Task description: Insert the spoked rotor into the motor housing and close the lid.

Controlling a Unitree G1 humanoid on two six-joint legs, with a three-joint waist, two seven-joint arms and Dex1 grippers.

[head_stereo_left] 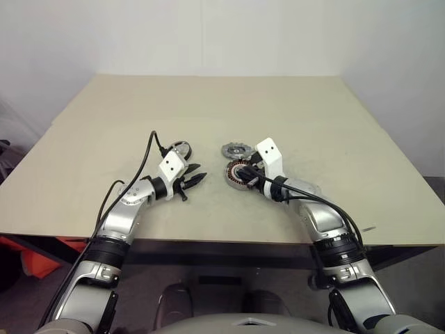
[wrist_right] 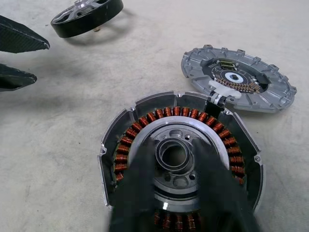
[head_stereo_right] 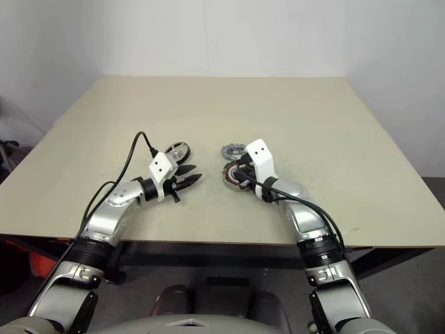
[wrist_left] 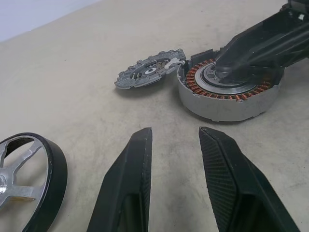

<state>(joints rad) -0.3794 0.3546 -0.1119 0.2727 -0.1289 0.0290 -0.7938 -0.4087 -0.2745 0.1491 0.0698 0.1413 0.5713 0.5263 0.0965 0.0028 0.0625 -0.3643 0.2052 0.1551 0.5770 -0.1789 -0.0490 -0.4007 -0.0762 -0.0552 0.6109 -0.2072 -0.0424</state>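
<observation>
Grey lid (wrist_right: 239, 79) touching motor housing (wrist_right: 181, 159), spoked rotor (wrist_right: 87, 18) apart.

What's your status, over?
Left gripper open, empty, beside rotor. Right gripper over housing, fingers at the hub. Rotor still on table, lid flat beside housing. Nothing in the way.

Bare robot test lab or workshop bench.
A plain beige table (head_stereo_left: 208, 104) fills the middle of the frame against blank white walls (head_stereo_left: 208, 35) across the top; motor parts lie at centre: a copper-wound motor housing (wrist_right: 181, 154), its lid (wrist_right: 239, 77), a spoked rotor (wrist_right: 87, 17).
</observation>
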